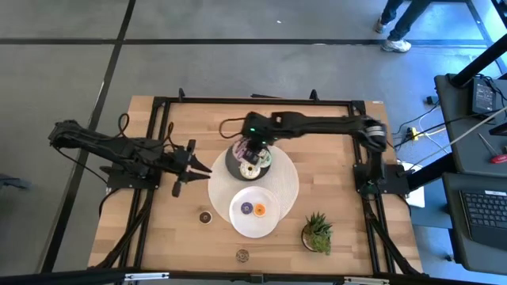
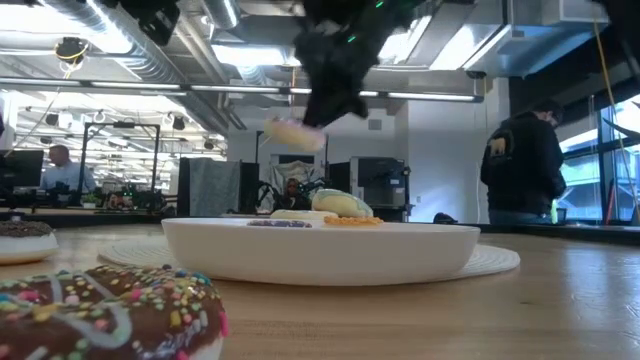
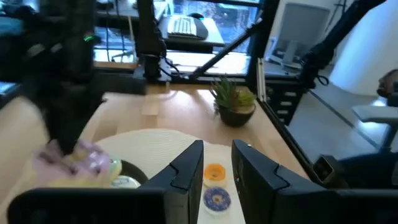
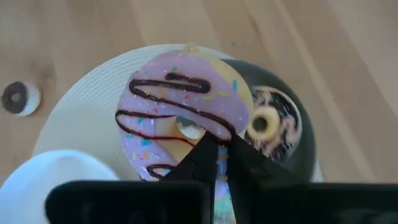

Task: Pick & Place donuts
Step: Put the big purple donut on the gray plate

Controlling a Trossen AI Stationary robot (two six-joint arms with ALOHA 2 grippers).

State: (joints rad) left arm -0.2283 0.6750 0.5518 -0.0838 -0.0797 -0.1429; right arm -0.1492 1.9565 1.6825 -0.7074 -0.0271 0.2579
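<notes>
My right gripper [image 4: 222, 142] is shut on a pink donut with chocolate drizzle [image 4: 180, 106]. It holds the donut in the air above the dark grey plate [image 1: 231, 165]. A white-iced donut [image 4: 264, 121] lies on that plate. The white plate [image 1: 238, 222] nearer the front carries a purple mini [image 1: 247, 208] and an orange mini [image 1: 260, 210]. A dark brown mini [image 1: 205, 216] lies on the bare wood. My left gripper [image 1: 192, 166] hangs open to the left of the plates, with nothing between its fingers [image 3: 186, 171]. My right gripper has the pink donut by the ring's side next to the hole [image 4: 208, 127], pinched between its two fingers. They come from above, slanting down. The fingers hide the exact spot. The donut is lifted clear and tilted, with its iced face toward the wrist.
A round woven mat [image 1: 289, 182] lies under both plates. A potted plant [image 1: 317, 232] stands at the front right. Another small donut [image 1: 242, 254] lies near the front edge. In the low view a chocolate sprinkled donut [image 2: 100, 310] lies close by. People stand beyond the table.
</notes>
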